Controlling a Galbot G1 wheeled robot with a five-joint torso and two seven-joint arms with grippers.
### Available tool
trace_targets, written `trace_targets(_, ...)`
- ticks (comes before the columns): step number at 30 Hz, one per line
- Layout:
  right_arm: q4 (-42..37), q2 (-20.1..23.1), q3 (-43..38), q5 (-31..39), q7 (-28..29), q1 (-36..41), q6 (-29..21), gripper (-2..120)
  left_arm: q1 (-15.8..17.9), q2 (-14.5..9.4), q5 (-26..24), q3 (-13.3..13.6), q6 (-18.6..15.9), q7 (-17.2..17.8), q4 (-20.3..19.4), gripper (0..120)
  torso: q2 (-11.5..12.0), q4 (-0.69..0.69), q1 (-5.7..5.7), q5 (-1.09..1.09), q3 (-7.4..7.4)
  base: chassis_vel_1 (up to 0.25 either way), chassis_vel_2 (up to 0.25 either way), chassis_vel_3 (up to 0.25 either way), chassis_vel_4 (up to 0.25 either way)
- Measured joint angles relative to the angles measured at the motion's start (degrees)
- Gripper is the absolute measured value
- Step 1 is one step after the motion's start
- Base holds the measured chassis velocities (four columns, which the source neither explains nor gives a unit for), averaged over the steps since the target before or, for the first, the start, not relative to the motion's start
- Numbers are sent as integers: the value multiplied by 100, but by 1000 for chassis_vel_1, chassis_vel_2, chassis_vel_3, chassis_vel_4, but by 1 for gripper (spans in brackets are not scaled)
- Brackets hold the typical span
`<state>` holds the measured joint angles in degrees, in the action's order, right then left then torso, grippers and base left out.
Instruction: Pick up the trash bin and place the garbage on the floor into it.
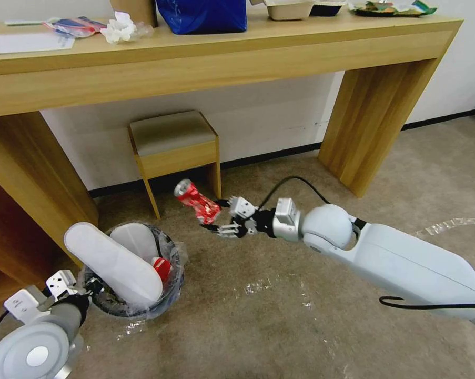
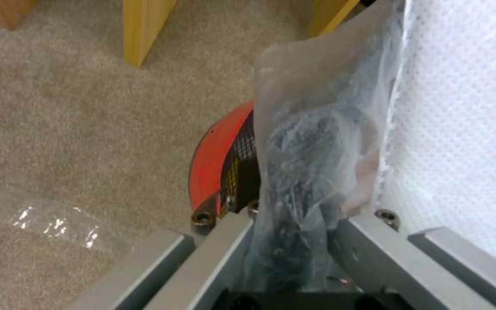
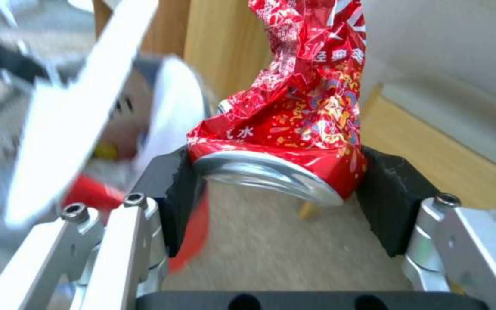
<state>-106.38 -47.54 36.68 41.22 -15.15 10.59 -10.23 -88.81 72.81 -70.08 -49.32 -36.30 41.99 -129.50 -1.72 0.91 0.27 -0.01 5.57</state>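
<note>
The trash bin (image 1: 171, 287), red with a crinkled clear liner, is at lower left in the head view, held by my left gripper (image 1: 84, 287), which is shut on its near rim. In the left wrist view the fingers (image 2: 225, 254) clamp the liner and red rim (image 2: 211, 163). Two long white insoles (image 1: 116, 263) stick out of the bin beside a red item (image 1: 162, 268). My right gripper (image 1: 213, 215) is shut on a crushed red can (image 1: 195, 200), held in the air to the right of and beyond the bin. Black pads (image 3: 389, 202) squeeze the can (image 3: 294, 129) at its base.
A wooden table (image 1: 221, 63) spans the back, with thick legs at left and right (image 1: 374, 121). A small stool (image 1: 174, 139) stands under it, just behind the can. Beige carpet (image 1: 279, 337) with shiny tape strips (image 1: 255, 287) lies open at the centre. A black cable (image 1: 300, 181) loops off my right wrist.
</note>
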Motion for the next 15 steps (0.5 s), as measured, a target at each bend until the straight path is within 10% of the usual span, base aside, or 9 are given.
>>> trace_targets(15,21,-761,1063,683,374,-789,-496,58,51,16,-11,16,-8,12,-45,0,0,0,0,0,0,0,0,0,0)
